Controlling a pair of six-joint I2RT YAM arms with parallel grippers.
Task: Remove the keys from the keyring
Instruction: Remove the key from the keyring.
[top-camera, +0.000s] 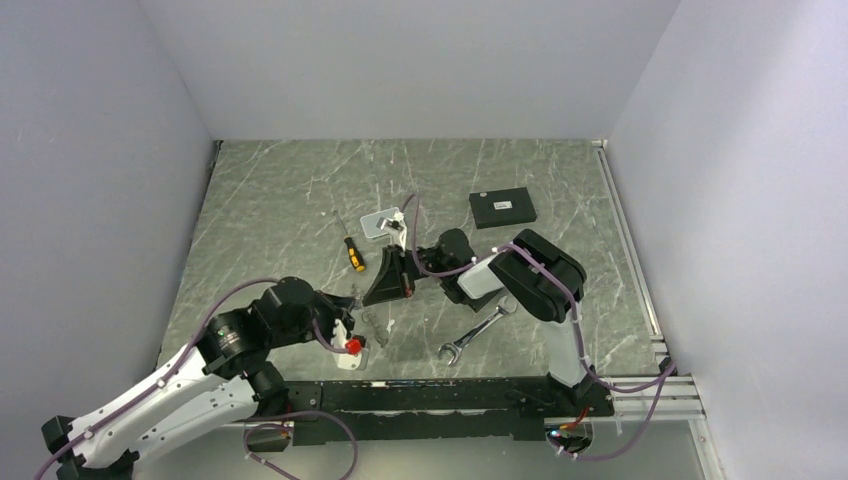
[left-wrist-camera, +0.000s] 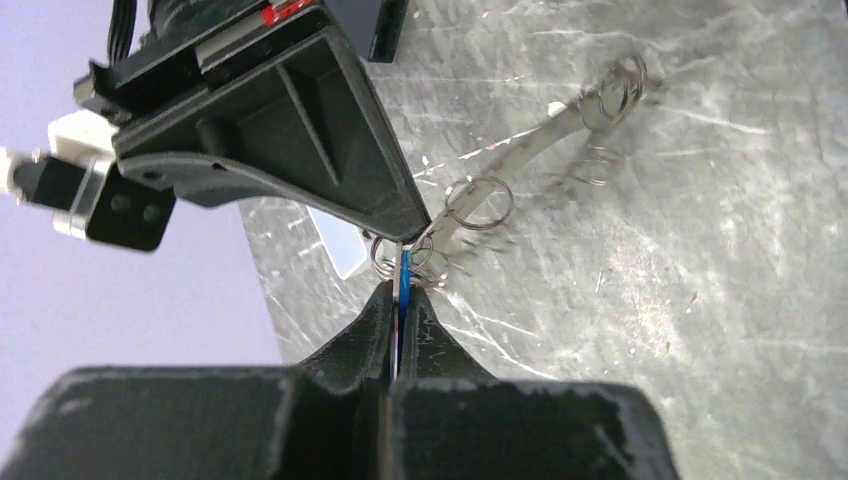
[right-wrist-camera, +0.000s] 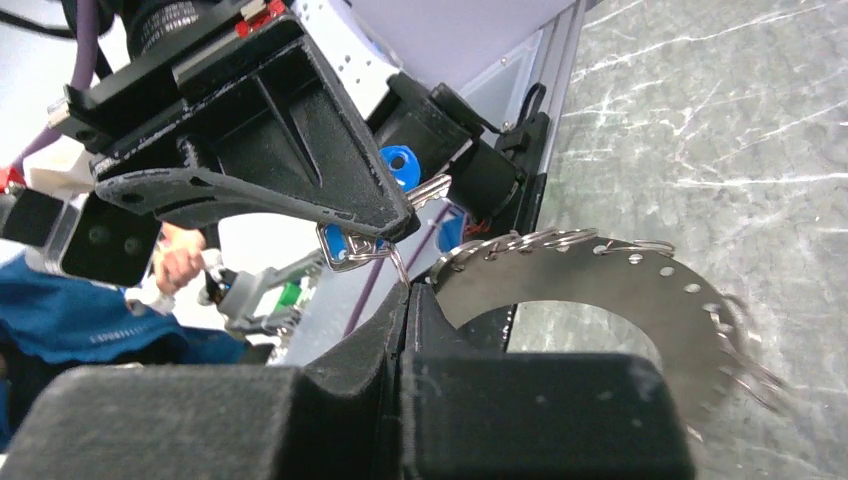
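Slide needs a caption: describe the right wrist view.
Right gripper shut at the keyring rim; left gripper pinches the blue-tagged key.

Left pincer clamped on blue-tagged key; keyring stretches up-right, blurred; grey marbled table beneath.

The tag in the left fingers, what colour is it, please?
The tag is blue, clearest in the left wrist view.

The table is viewed whole from high behind the arm bases, angled downward. The wrist views are taken very close along the left end effector and the right end effector, low over the table. The keyring is shared by both.
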